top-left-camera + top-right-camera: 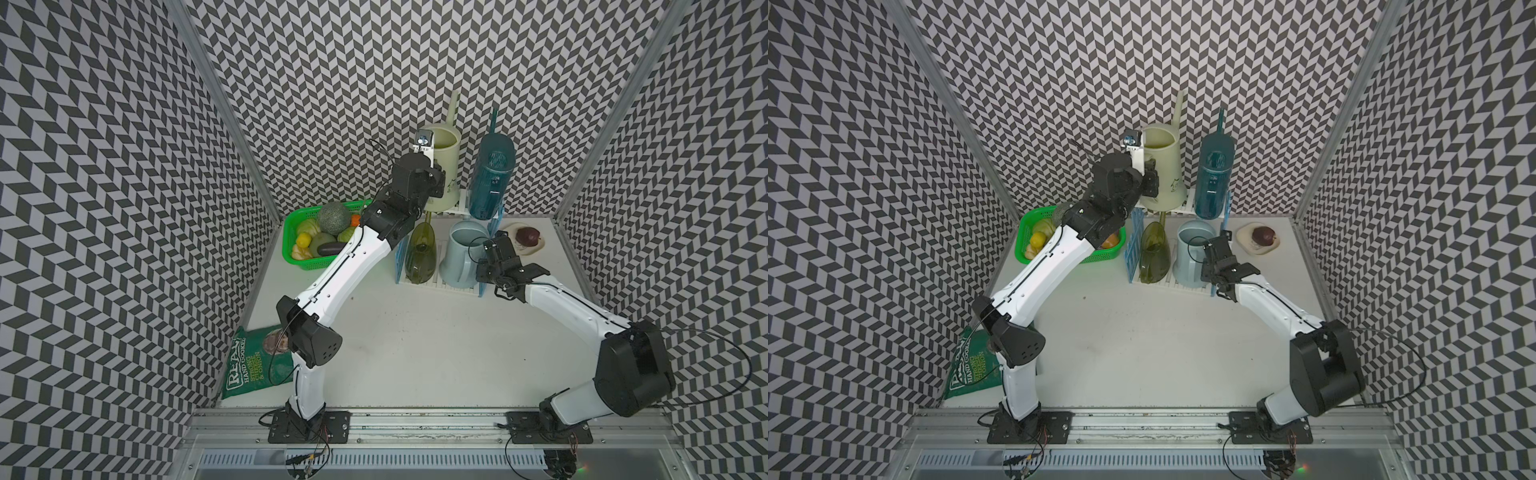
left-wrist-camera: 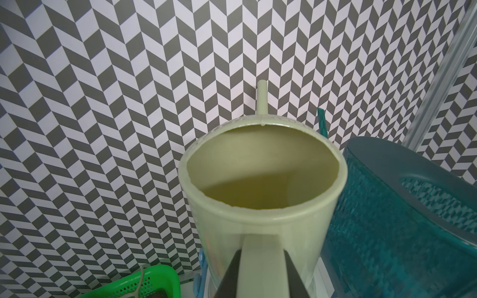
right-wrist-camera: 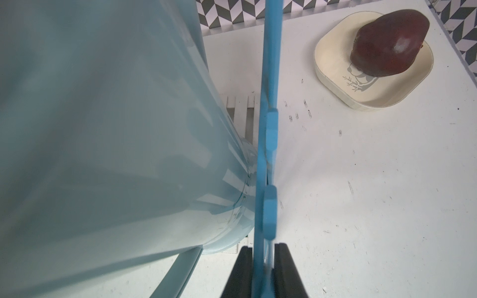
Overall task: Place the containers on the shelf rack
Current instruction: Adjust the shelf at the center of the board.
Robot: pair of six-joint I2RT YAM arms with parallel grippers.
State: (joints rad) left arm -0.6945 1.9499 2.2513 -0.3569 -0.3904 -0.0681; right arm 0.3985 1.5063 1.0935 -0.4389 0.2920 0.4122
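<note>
Left gripper clenched on cream can's handle, can on shelf rack's top tier beside teal can; right gripper pinching rack's right side panel; olive can, pale blue can on lower tier.

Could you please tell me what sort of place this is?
Probably a robot lab test cell: chevron-patterned panels enclose a white table, and the left arm and right arm are bolted to an aluminium rail.

Cream watering can, dark teal watering can, olive-green watering can, pale blue watering can. Shelf rack: white slats, blue panels. Green mesh basket. Grey-and-white chevron walls.
</note>
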